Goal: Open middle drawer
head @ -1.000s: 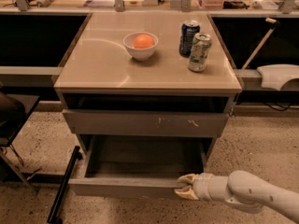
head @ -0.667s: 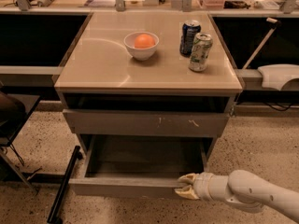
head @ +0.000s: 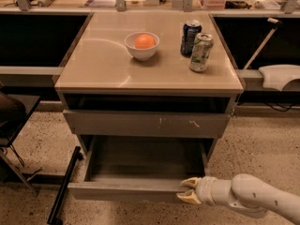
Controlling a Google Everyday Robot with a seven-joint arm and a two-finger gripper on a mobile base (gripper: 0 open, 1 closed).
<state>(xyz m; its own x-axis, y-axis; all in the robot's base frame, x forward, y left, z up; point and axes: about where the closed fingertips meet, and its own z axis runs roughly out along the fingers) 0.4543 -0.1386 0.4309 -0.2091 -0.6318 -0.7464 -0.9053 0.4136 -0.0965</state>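
I see 1 white robot gripper (head: 190, 191) at the right end of the front panel | grasp: cannot tell | 1 plain grey-brown middle drawer (head: 126, 190) pulled out | 1 white-scratched drawer front (head: 145, 123) above | tabletop: 1 white bowl (head: 142, 49) holding 1 orange fruit (head: 145, 41), 2 cans: dark blue can (head: 191, 32), green-and-white can (head: 201, 53)

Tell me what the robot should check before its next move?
1. Middle drawer pulled out: ok, its box sticks far out of the cabinet.
2. Gripper at that drawer's front panel, right of centre: ok.
3. Scratched drawer above not pulled out over it: ok.
4. Bowl with orange, blue can and green can upright on top, away from the front edge: ok.
5. Black bar on the floor clear of the drawer's left corner: cannot tell.
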